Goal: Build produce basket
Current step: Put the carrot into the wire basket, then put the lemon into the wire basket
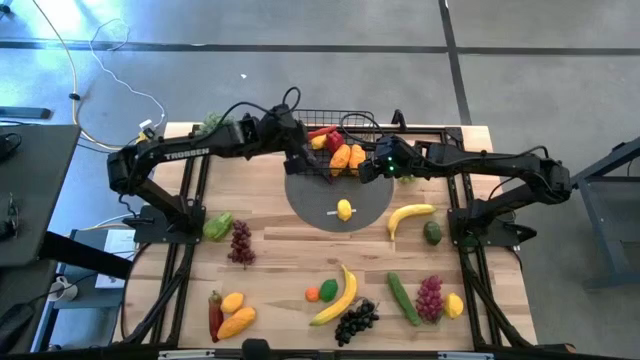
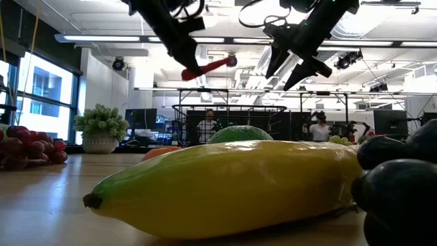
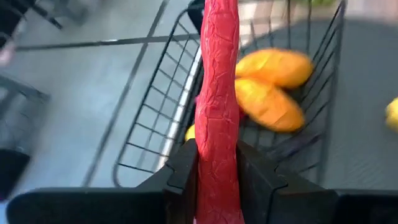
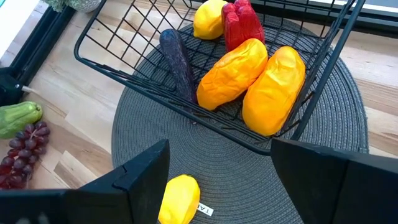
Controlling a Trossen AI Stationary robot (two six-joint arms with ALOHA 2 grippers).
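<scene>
The black wire basket (image 1: pixel 345 125) stands on the far part of a grey round mat (image 1: pixel 368 205). It holds two orange pieces (image 4: pixel 233 71) (image 4: pixel 273 90), a lemon (image 4: pixel 208 18), a red pepper (image 4: pixel 242 25) and a dark purple piece (image 4: pixel 177 62). My left gripper (image 1: pixel 305 150) is over the basket's left side, shut on a long red chili (image 3: pixel 217 74). My right gripper (image 4: pixel 221 162) hangs open and empty above the basket's near right corner. More produce lies scattered over the table. My left gripper pinches the chili between its two fingers (image 3: pixel 183 165) at a point along its length (image 3: pixel 217 146). The chili lies across the fingers and sticks out well past them. The fingers slant down from the table's left. The chili (image 2: pixel 205 68) is lifted clear above the basket.
A lemon (image 1: pixel 344 209) lies on the mat in front of the basket. A banana (image 1: pixel 410 215) and an avocado (image 1: pixel 432 232) lie at the right; grapes (image 1: pixel 240 242) and a green pepper (image 1: pixel 218 226) at the left. More produce lines the near edge, around a banana (image 1: pixel 335 298).
</scene>
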